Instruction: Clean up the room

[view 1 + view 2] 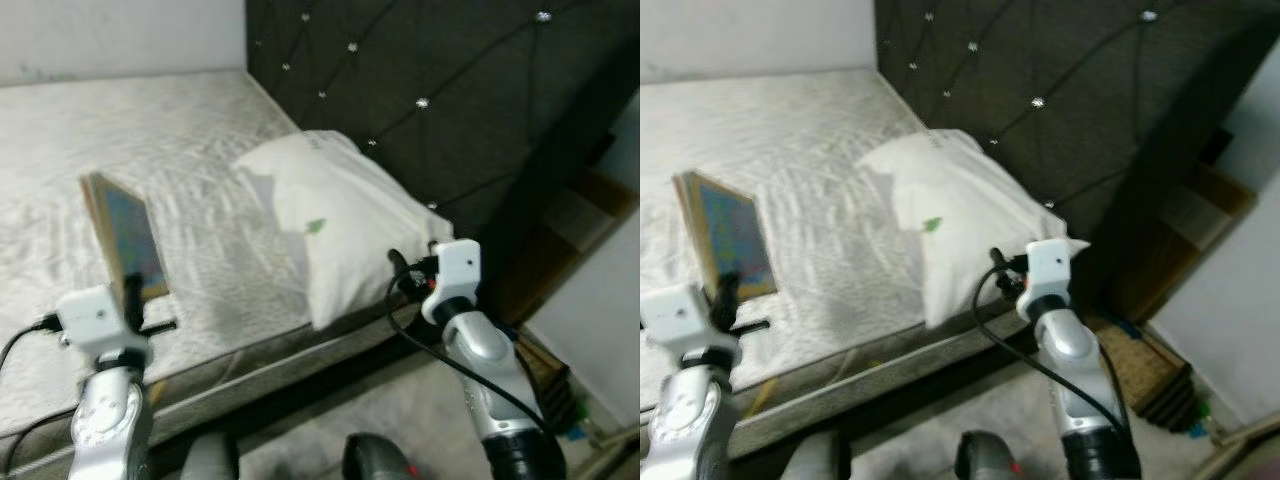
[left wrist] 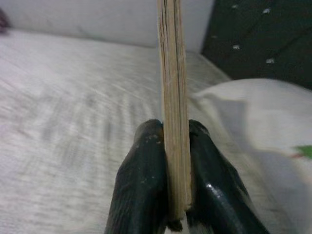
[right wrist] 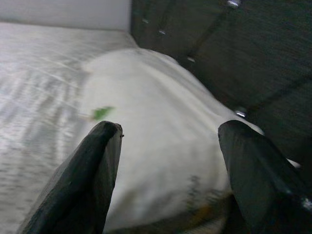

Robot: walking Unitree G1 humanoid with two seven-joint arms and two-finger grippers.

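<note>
**A:** What do you have in front of you?

**B:** You're looking down on a bed with a pale grey-white textured cover (image 1: 190, 140), set against a dark quilted headboard with small shiny studs (image 1: 430, 90). A plump white pillow with a small green mark (image 1: 335, 225) lies at the head end, reaching the bed's near edge and just beside the headboard.

**A:** And your left pincer?

**B:** Your left pincer (image 2: 176, 161) is clamped on a thin flat wooden-edged board with a blue picture face (image 1: 128, 238). In the left wrist view the two black fingers (image 2: 141, 190) press on either side of its pale layered edge. The board is held upright over the bed cover, well apart from the pillow. Its lower edge is clear of the cover.

**A:** The right one?

**B:** Your right pincer (image 3: 168, 165) is spread wide with nothing between its fingers, close over the near end of the pillow and pointing at it.

**A:** Anything beside the bed?

**B:** To your right of the headboard there's brown wooden furniture (image 1: 570, 235), too blurred to name more exactly, and a low brown box-like stack with a tan top on the floor below it.
</note>
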